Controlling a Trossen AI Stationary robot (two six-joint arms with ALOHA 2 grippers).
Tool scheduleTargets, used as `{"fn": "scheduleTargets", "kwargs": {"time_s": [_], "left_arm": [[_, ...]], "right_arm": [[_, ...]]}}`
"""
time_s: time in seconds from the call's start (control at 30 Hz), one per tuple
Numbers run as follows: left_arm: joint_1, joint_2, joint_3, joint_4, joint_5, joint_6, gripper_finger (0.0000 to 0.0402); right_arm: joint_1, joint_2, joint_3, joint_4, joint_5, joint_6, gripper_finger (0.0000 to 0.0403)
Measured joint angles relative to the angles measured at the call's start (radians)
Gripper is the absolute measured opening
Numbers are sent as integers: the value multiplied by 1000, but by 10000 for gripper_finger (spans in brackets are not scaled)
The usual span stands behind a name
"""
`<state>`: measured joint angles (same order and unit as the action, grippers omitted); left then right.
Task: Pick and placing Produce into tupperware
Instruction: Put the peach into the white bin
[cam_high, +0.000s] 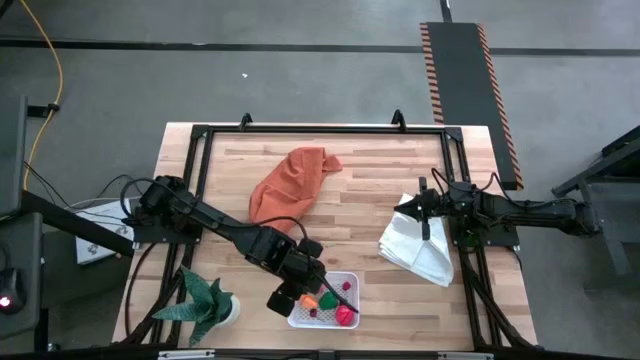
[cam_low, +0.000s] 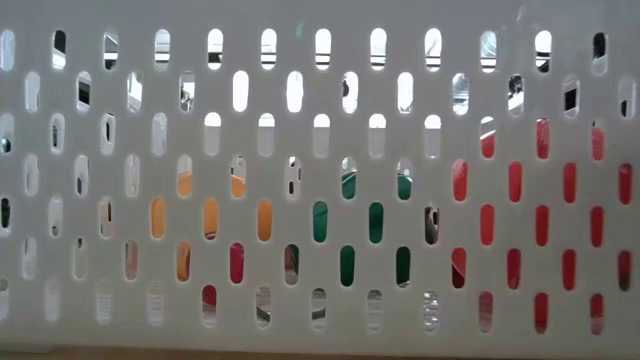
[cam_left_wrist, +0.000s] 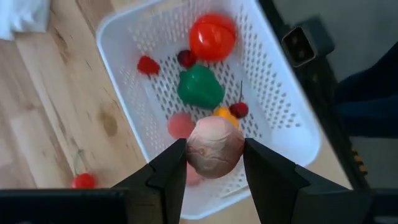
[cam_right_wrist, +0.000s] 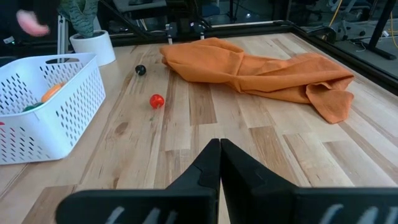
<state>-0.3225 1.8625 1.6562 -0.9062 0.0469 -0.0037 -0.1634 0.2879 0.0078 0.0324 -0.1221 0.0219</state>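
The left claw (cam_left_wrist: 214, 171) is clamped on a pinkish round piece (cam_left_wrist: 215, 148); it hangs above the white basket (cam_left_wrist: 280, 118).

Bare table (cam_high: 365, 200) mid-way — orange cloth (cam_high: 292, 180), white cloth (cam_high: 418, 245) flanking

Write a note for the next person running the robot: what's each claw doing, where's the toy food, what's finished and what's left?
Left gripper: shut on a pale pink-brown piece, held over the white basket.
Right gripper: shut, empty, waiting near the white cloth.
Done: red tomato-like piece, green piece and a few small bits are in the basket.
Left: release the held piece; a red cherry and a dark berry lie on the table beside the orange cloth.
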Motion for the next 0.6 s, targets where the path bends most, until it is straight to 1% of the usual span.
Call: {"fn": "scheduleTargets", "kwargs": {"time_s": [0.2, 0.6], "left_arm": [[0, 43, -3, -24, 9, 22, 143], [2, 118, -3, 18, 13, 30, 143]], "right_arm": [[0, 3, 0, 0, 1, 0, 0], [0, 13, 0, 0, 0, 0, 0]]}}
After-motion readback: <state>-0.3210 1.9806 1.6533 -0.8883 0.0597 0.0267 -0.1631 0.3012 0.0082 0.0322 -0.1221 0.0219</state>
